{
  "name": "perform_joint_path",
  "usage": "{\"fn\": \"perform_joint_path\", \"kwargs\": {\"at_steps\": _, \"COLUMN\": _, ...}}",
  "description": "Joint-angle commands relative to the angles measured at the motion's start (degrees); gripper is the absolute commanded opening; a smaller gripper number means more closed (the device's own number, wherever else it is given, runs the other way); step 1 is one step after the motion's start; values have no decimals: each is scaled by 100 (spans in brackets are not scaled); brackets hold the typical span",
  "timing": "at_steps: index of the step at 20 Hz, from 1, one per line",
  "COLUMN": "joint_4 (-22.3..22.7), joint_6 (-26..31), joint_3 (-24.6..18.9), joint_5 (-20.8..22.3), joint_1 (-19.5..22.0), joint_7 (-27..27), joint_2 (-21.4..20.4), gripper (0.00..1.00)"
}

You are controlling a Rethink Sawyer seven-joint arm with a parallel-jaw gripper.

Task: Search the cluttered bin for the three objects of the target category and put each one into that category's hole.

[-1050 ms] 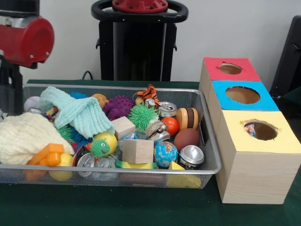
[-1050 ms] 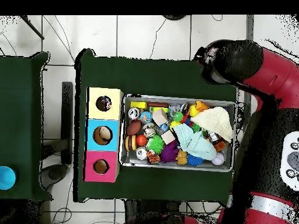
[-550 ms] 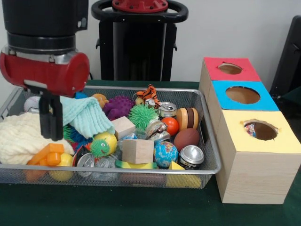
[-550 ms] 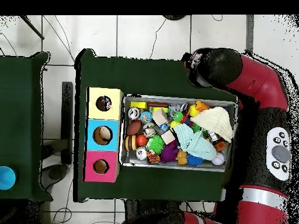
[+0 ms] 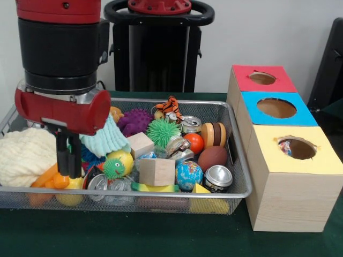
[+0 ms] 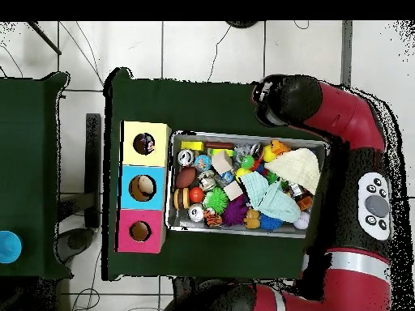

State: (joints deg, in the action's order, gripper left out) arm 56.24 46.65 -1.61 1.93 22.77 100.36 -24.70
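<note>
A pale wall stands behind the green-covered desk. Overhead, a white tiled floor with dark cables surrounds it; another green desk stands alongside.

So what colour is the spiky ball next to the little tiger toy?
Green; the spiky ball shows best in the front view.

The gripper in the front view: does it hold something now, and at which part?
Nothing is held. The gripper hangs over the desk just in front of the bin near the orange block, its fingers close together with nothing between them.

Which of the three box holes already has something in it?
The yellow box's hole, nearest the camera in the front view: a small colourful item shows inside. The blue hole and red hole look empty.
</note>
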Motion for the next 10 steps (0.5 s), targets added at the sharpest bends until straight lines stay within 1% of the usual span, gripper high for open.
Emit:
{"fn": "perform_joint_path", "kwargs": {"at_steps": 1, "joint_4": 856, "joint_6": 192, "joint_3": -339, "joint_5": 352, "joint_1": 113, "joint_7": -574, "joint_2": -10, "gripper": 0}}
{"fn": "perform_joint_path", "kwargs": {"at_steps": 3, "joint_4": 1097, "joint_6": 225, "joint_3": -315, "joint_5": 383, "joint_1": 150, "joint_7": -617, "joint_2": -162, "gripper": 0}}
{"fn": "perform_joint_path", "kwargs": {"at_steps": 7, "joint_4": 1850, "joint_6": 238, "joint_3": -257, "joint_5": 391, "joint_1": 252, "joint_7": -659, "joint_2": -622, "gripper": 0}}
{"fn": "perform_joint_path", "kwargs": {"at_steps": 10, "joint_4": 2338, "joint_6": 232, "joint_3": -274, "joint_5": 381, "joint_1": 347, "joint_7": -699, "joint_2": -878, "gripper": 0}}
